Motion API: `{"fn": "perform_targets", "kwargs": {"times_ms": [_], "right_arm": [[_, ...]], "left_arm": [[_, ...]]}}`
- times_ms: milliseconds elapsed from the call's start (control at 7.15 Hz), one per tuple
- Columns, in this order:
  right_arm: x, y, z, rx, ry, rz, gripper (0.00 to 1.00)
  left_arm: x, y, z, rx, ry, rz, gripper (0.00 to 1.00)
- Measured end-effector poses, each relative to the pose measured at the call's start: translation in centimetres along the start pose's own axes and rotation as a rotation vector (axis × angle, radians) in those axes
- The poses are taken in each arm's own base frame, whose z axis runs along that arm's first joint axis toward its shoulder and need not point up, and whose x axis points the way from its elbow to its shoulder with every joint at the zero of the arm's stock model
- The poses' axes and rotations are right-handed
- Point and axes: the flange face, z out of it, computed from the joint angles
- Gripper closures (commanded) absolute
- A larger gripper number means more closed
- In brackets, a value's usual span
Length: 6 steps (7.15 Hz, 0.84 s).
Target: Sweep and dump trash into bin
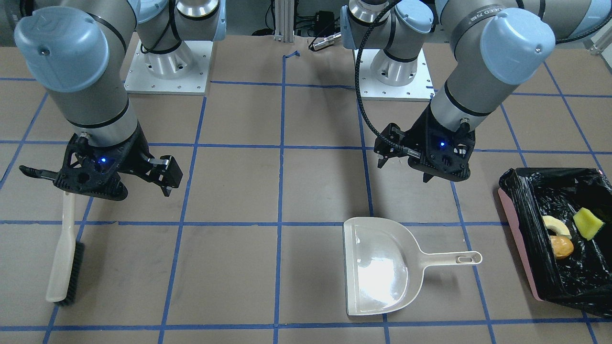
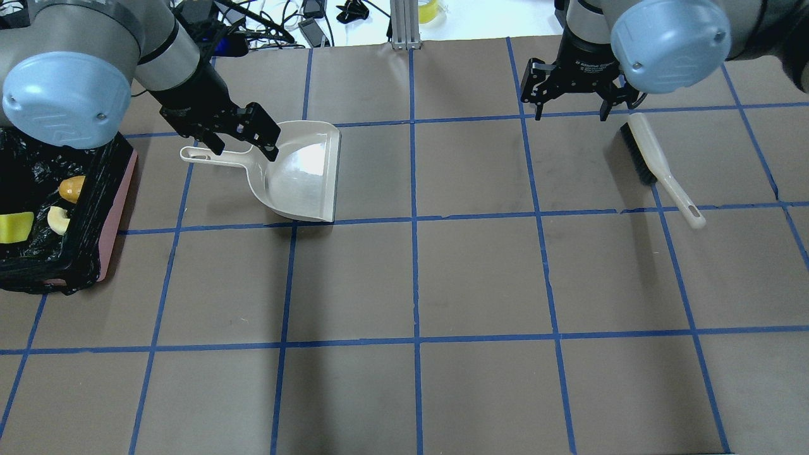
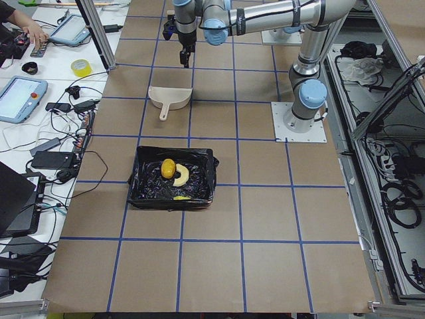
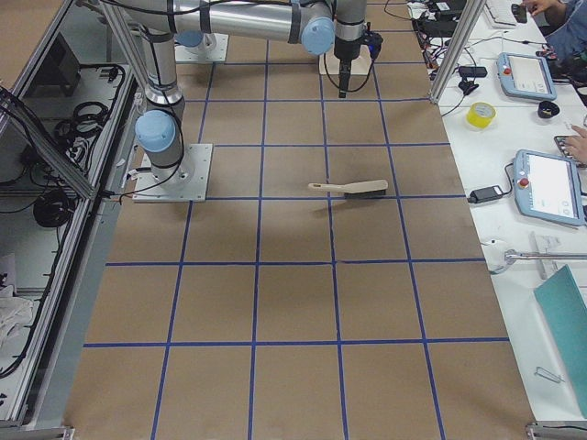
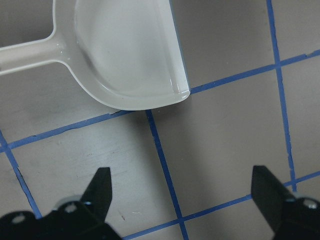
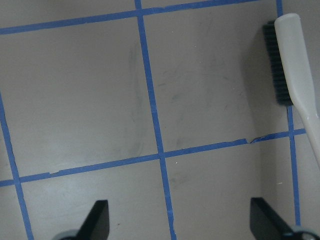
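Pink bin [image 1: 514,224], outboard of the spread, empty left gripper [image 1: 404,169], held all the trash [image 1: 557,224]; overhead, right gripper [image 2: 571,104] gaped empty beside brush [image 2: 654,155]; left wrist, dustpan [image 5: 130,55] just ahead, so judged best: lift straight up, nudging neither tool.

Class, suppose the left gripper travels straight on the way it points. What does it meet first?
The left gripper would probably meet the bare table by the blue tape; the dustpan lies outside its line.

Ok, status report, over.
Left gripper, right gripper open, empty. Croissant, sponge wedge, amber piece all in bin. Dustpan, brush lying on table, ungripped.
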Motion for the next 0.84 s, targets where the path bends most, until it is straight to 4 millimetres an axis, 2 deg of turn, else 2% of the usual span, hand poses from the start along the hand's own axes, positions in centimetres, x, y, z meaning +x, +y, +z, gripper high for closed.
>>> {"fn": "perform_targets", "kwargs": {"times_ms": [420, 839], "right_arm": [[0.0, 0.0, -0.1, 0.002, 0.000, 0.000, 0.00], [0.0, -0.1, 0.0, 0.002, 0.000, 0.000, 0.00]], "left_arm": [[-0.1, 0.6, -0.8, -0.003, -0.047, -0.048, 0.00], [0.1, 1.7, -2.6, 0.013, -0.087, -0.076, 0.00]]}}
